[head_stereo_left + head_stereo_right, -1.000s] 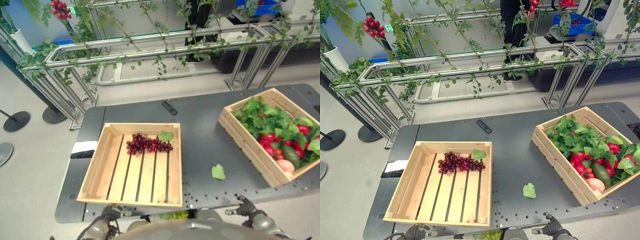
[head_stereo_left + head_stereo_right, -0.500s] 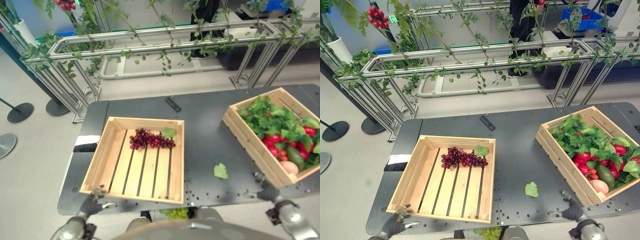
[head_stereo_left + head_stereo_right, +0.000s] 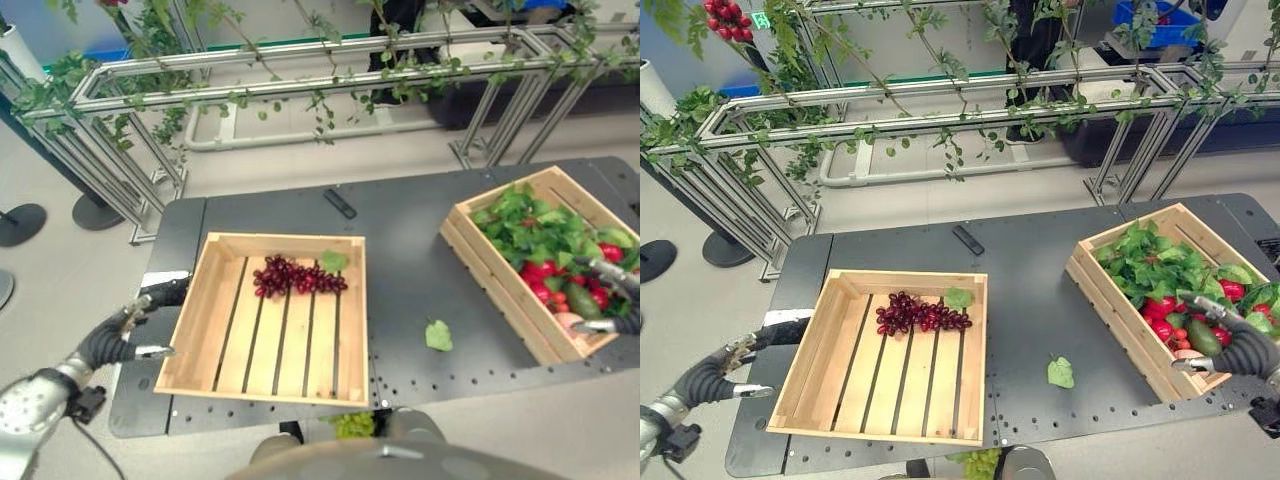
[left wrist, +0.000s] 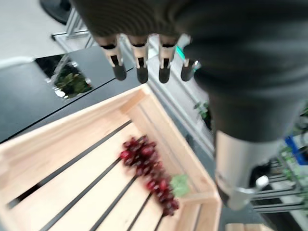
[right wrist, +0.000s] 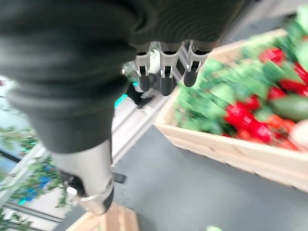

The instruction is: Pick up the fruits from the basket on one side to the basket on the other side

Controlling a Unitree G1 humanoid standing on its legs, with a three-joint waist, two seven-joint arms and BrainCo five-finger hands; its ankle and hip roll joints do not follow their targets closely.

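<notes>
Dark perforated table (image 3: 1030, 290). Left: slatted pale-wood crate (image 3: 885, 355), bunch of dark red grapes (image 3: 920, 314) at far end, green leaf (image 3: 958, 297) beside. Right: matching wooden crate (image 3: 1140, 300) heaped with leafy greens, glossy red fruits (image 3: 1158, 312), green avocado (image 3: 1202, 338), pale peach. Loose leaf (image 3: 1060, 372) on table between crates.

Left hand (image 3: 712, 375) outside left crate's left wall, fingers relaxed, spread, empty; grapes well right of it.

Right hand (image 3: 1238, 345) over right crate's near end, fingers apart, above fruits, holding nothing.

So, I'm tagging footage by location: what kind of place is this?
Probably an indoor demo or lab set: a dark perforated table holds wooden crates, behind it a metal frame draped with vines, on a plain floor.
</notes>
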